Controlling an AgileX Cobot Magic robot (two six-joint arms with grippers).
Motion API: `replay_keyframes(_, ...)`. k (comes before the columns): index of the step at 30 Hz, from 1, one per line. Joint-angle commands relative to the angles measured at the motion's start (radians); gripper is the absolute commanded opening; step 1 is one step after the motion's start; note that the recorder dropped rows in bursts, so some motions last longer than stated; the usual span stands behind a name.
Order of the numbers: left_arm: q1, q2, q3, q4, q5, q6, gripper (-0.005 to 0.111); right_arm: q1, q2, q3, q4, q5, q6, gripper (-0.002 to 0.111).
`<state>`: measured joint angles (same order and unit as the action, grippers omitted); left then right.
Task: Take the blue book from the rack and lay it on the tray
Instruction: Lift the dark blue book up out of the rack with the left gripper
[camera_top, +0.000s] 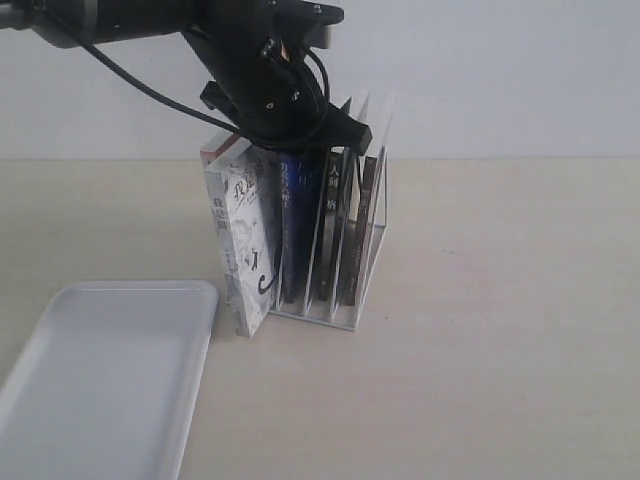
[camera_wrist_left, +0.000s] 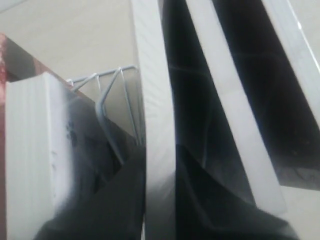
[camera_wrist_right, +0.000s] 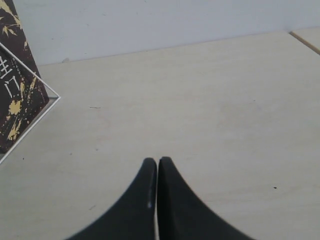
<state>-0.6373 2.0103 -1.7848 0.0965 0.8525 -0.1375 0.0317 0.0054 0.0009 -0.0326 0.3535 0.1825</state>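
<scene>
Left wrist view: left hand (camera_wrist_left: 160, 155) pinches the dark blue paperback book (camera_top: 298, 225) by its top edge. Lifting may drag the white-grey illustrated book (camera_top: 245, 250) beside the hand, tipping the white wire rack (camera_top: 320, 318).

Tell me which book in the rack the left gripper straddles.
The blue book, dark blue spine with white characters, standing between the white-grey illustrated book and the black-spined books; the left gripper flanks only it.

Exterior: low, frontal, near white wire book rack (camera_top: 372, 240) on pale wooden desk (camera_top: 500, 350). Left wrist: close above rack, looking down. Right wrist: low over desk, facing white wall (camera_wrist_right: 150, 25); rack corner shared.
</scene>
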Motion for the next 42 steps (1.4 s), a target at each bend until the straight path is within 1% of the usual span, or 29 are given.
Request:
replay_keyframes(1,-0.001,-0.017,-0.016,-0.003,-0.041,-0.001,0.005,-0.002,-0.005,-0.001,-0.002,-0.001,-0.005,0.000)
replay_keyframes(5,-0.001,-0.078,-0.052,-0.003,-0.034,-0.001,0.005,-0.002,-0.005,-0.001,-0.002,-0.001,-0.005,0.000)
replay_keyframes(13,-0.001,-0.177,-0.052,-0.015,-0.021,-0.005,0.005,-0.002,-0.005,-0.001,-0.002,-0.001,-0.005,0.000)
replay_keyframes(25,-0.001,-0.319,-0.052,-0.039,0.073,-0.005,0.005,-0.002,-0.005,-0.001,-0.002,-0.001,-0.005,0.000)
replay_keyframes(30,-0.001,-0.374,-0.050,-0.039,0.099,-0.041,0.005,-0.002,-0.005,-0.001,-0.002,-0.001,-0.005,0.000)
replay_keyframes(33,-0.001,-0.420,-0.027,-0.035,0.096,-0.062,0.005,-0.002,-0.005,-0.001,-0.002,-0.001,-0.005,0.000)
replay_keyframes(42,-0.001,-0.589,0.111,-0.033,0.053,-0.102,0.005,-0.002,-0.005,-0.001,-0.002,-0.003,-0.005,0.000)
